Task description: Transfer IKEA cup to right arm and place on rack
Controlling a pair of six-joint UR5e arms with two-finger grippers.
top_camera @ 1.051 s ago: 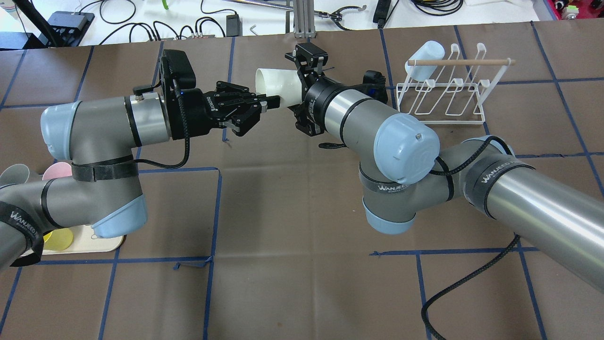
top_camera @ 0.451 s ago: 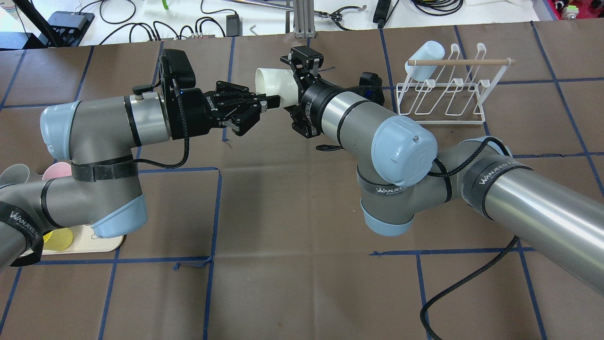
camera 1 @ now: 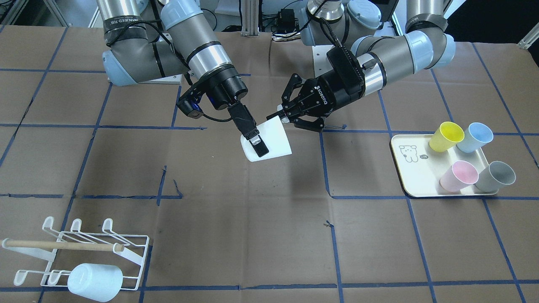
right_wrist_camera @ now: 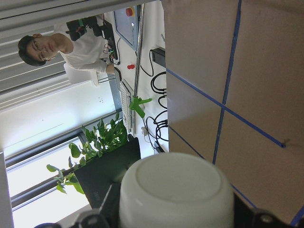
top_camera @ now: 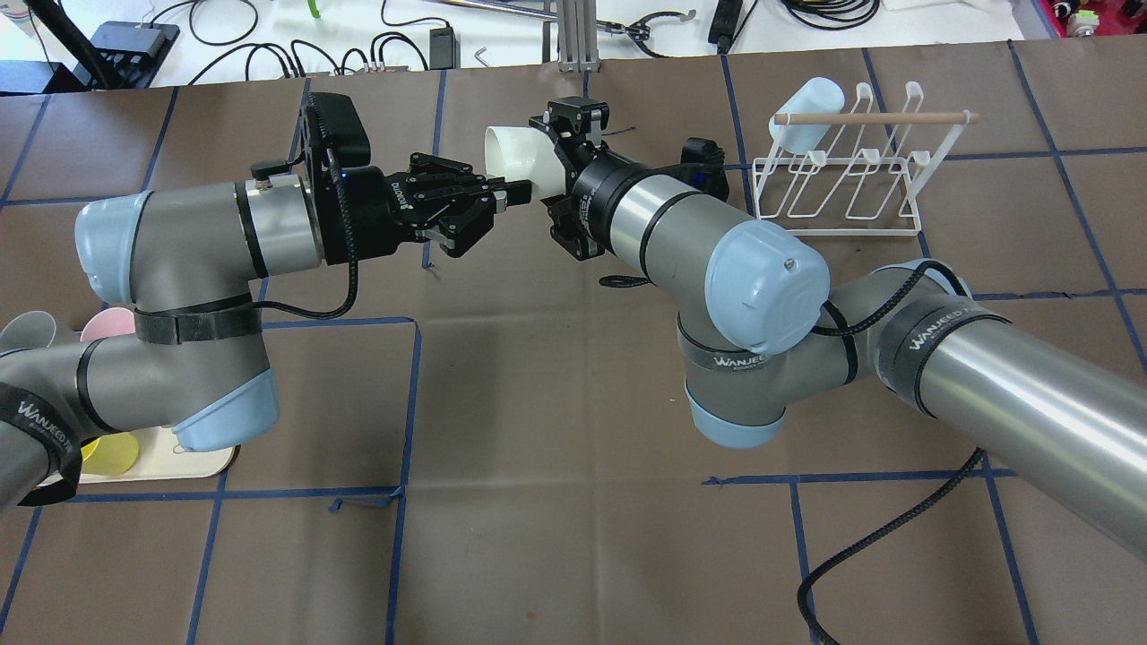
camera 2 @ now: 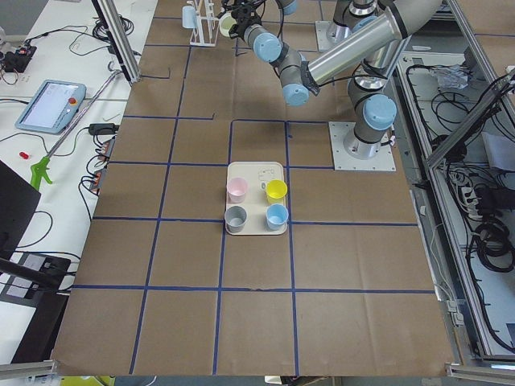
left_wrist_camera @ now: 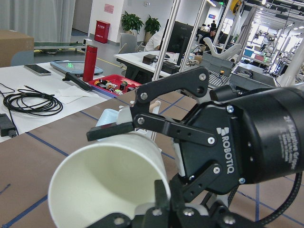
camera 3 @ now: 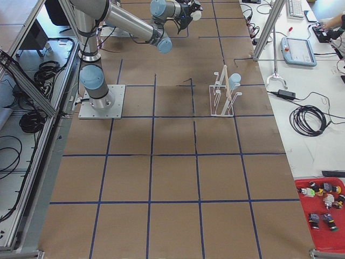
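Aloft, smooth white cup [camera 1: 278, 141] — round-mouthed, tapered

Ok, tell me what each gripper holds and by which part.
Left gripper pinches the white cup by its rim; right gripper straddles its wall near the base, clamping unclear.

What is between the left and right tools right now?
The white cup, held in mid-air: the left tool pinches its rim, the right tool straddles it. Clearest in the front-facing view.

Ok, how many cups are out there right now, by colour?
White cup: 1
Light blue cups: 2
Yellow cup: 1
Pink cup: 1
Grey cup: 1
Total: 6
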